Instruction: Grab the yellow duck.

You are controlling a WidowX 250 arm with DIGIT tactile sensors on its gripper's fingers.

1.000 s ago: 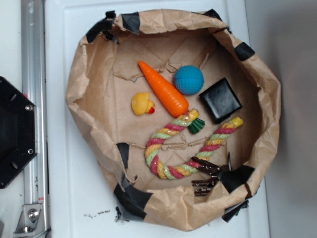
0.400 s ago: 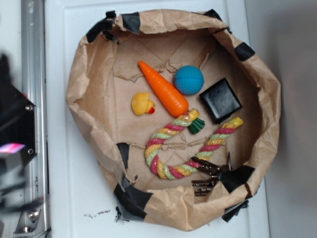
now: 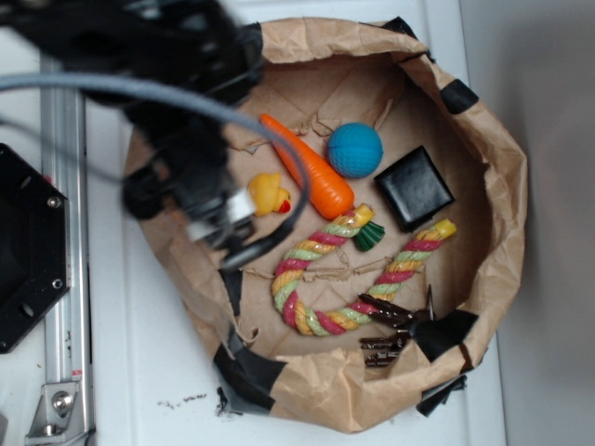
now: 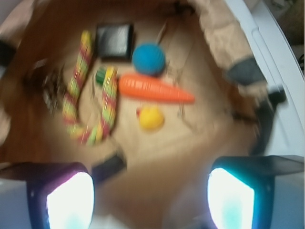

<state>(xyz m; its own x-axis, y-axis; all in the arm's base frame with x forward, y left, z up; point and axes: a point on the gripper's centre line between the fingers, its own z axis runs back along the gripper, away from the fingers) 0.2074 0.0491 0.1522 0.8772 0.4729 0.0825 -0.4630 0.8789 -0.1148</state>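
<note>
Surface: white tabletop holding one brown paper basin with rolled-up walls patched by black tape; a metal rail runs along the left edge in the exterior view.
Yellow duck: one yellow duck sits on the paper floor just left of the carrot, apart from it, its red-orange beak toward the rope toy; seen also from the wrist.
Carrot: one orange toy carrot lying diagonally, its thick end near the rope.
Ball: one blue ball just beside the carrot.
Black block: one black square block right of the ball.
Rope: one striped rope toy curved in a U below the carrot, with yellow tips.
Metal clutter: a dark bunch of small metal pieces by the lower rope; count unclear.
Gripper: one gripper, blurred, over the basin's left side near the duck; its two fingers stand spread wide, nothing between them.
</note>
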